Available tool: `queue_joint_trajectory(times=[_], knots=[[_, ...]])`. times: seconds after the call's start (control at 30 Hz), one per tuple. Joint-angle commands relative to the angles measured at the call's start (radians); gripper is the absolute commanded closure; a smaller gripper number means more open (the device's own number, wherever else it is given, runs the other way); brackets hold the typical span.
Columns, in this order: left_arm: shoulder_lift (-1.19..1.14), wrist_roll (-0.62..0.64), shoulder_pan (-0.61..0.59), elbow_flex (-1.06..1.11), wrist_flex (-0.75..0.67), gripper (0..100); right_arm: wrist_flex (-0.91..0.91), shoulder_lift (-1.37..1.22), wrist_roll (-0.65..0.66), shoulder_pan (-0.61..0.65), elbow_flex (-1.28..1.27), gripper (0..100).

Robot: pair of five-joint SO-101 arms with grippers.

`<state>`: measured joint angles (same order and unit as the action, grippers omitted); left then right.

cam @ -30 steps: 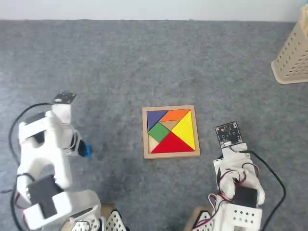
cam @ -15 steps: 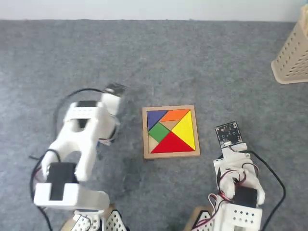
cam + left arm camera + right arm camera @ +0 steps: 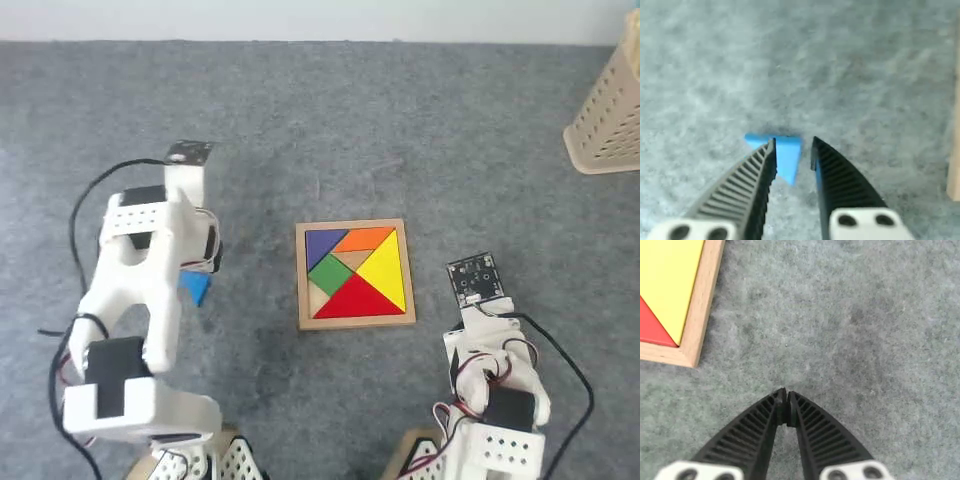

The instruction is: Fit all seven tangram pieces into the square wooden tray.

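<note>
The square wooden tray point(image 3: 355, 322) lies mid-table and holds purple, orange, green, yellow and red pieces, with bare wood showing in its middle and at its lower-left corner. A light blue triangle point(image 3: 196, 288) lies on the carpet left of the tray, right beside the left arm point(image 3: 150, 260). In the left wrist view my left gripper point(image 3: 792, 144) is slightly open, with the blue triangle point(image 3: 786, 152) just beyond its tips and a gap beside one finger. My right gripper point(image 3: 786, 394) is shut on nothing, low over bare carpet near the tray's corner point(image 3: 687, 357).
A cream perforated basket point(image 3: 608, 105) stands at the far right edge. The right arm point(image 3: 490, 360) sits to the right of the tray near the front. Grey carpet stretches open behind the tray and between the two arms.
The left arm swung right toward the tray, then drew back a little and reached farther away. The blue triangle now lies slightly up and to the right. The right arm is still.
</note>
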<state>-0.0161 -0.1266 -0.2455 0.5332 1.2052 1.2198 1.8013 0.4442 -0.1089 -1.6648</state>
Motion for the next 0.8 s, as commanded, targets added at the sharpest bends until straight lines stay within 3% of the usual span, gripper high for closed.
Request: queue_joint_trajectory(times=[0.0, 0.37, 0.77], knots=[[0.006, 0.011, -0.014, 0.001, 0.002, 87, 0.005, -0.010, 0.011, 0.004, -0.020, 99.0], [0.006, -0.025, -0.044, 0.162, -0.097, 87, 0.005, -0.010, 0.011, 0.004, -0.020, 99.0], [0.006, -0.054, -0.104, 0.142, -0.097, 87, 0.005, -0.010, 0.011, 0.004, -0.020, 99.0]])
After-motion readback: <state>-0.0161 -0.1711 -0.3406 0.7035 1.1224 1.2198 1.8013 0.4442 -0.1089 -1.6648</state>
